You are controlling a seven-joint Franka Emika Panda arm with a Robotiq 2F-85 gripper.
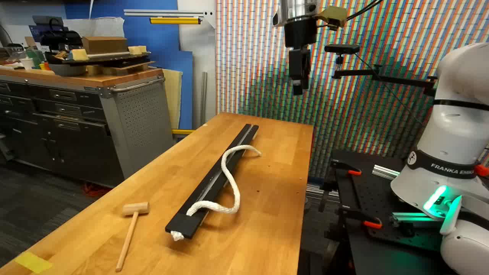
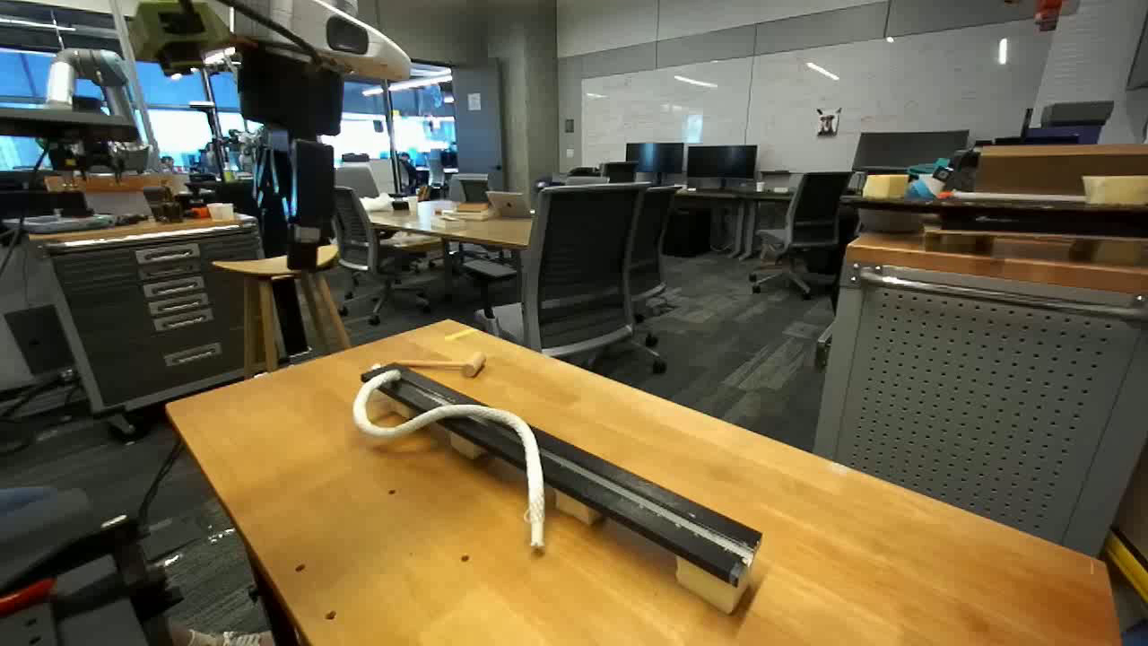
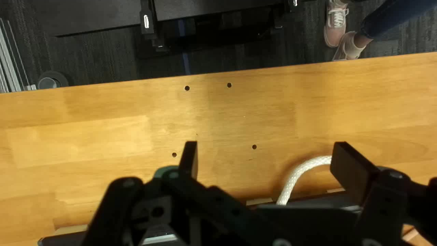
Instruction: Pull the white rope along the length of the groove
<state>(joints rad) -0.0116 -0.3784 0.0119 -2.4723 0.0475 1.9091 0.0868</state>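
The white rope point(image 1: 230, 177) lies in loose bends across the black bar on the table. It also shows in the other views point(image 2: 534, 475) point(image 3: 291, 182). One end meets the bar's top near the mallet, and a frayed white tuft shows under that end of the bar. The loose end hangs off the bar's side over the table. The groove point(image 1: 208, 187) runs straight along the bar's top point(image 2: 646, 494), with the rope crossing over it. My gripper point(image 1: 298, 89) point(image 2: 302, 256) is high above the table, pointing down. In the wrist view point(image 3: 266, 150), its fingers are wide apart with nothing between them.
A wooden mallet point(image 1: 131, 225) point(image 2: 471, 365) lies beside the bar. Pale blocks point(image 2: 708, 588) hold the bar off the wooden table point(image 1: 275, 229). Yellow tape point(image 1: 33, 262) marks a table corner. A person's feet point(image 3: 336, 24) are near the table's edge.
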